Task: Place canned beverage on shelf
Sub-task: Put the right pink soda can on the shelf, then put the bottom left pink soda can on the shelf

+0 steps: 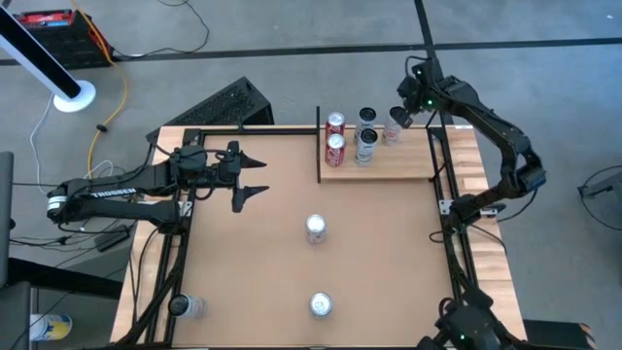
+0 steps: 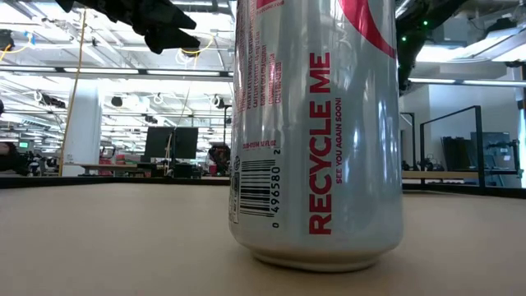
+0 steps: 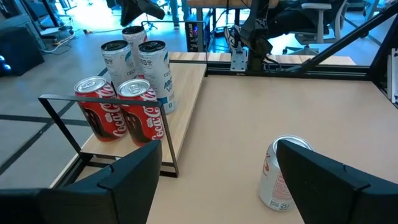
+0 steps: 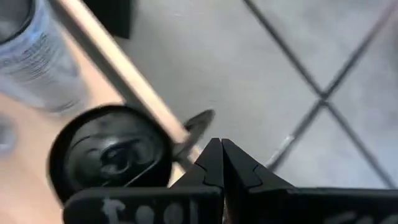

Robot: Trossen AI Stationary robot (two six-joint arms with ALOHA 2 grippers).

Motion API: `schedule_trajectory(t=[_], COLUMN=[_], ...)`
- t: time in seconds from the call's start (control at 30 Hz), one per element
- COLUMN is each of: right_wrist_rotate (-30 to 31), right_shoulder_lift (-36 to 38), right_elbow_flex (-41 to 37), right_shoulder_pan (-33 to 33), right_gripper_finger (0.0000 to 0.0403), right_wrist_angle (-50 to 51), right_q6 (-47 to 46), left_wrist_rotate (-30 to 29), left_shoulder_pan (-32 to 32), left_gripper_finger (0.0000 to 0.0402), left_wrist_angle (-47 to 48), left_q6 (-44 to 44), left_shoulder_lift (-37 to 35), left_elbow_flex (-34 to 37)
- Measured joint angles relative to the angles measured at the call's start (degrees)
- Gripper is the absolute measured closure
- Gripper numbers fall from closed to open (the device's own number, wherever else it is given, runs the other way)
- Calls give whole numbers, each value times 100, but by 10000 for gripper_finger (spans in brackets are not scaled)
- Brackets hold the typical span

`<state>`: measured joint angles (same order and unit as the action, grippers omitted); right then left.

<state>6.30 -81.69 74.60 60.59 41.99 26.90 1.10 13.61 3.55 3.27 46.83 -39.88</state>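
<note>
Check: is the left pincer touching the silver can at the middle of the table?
Apart. In the high view the left pincer, open, sits well left of the silver can, with bare tabletop between them.

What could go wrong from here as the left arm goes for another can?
The open left tool is far from the silver can at mid-table; a crooked approach could topple it. The pale wooden shelf already holds five cans packed near its black bar, so another could knock them. The shut right tool hovers beside the shelf, risking a collision.
</note>
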Motion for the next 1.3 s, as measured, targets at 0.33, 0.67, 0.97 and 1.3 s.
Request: schedule_trajectory(t=[0.33,0.67,0.97,1.3], right_wrist_rotate=[1032,122,227,1092], right_shoulder_lift=[97,818,825,734], right_elbow_flex=[1000,1026,483,-786], right_shoulder_pan=[-939,-3132,-5839,-7561], right_gripper_finger=[386,385,382,380], right_wrist_angle=[1000,1074,602,-1786], right_q6=[-277,-1313,-2300,-3102], left_wrist_rotate=[-1,127,-291,-2337], left_shoulder_pan=[0,-280,-1828,-5005], left_gripper_finger=[100,100,100,114], left_wrist_angle=[97,615,1497,1753], left_q6=[-7,-922,-2146,-4354], left_shoulder_lift=[0,75,74,126], left_elbow_flex=[0,0,0,-142])
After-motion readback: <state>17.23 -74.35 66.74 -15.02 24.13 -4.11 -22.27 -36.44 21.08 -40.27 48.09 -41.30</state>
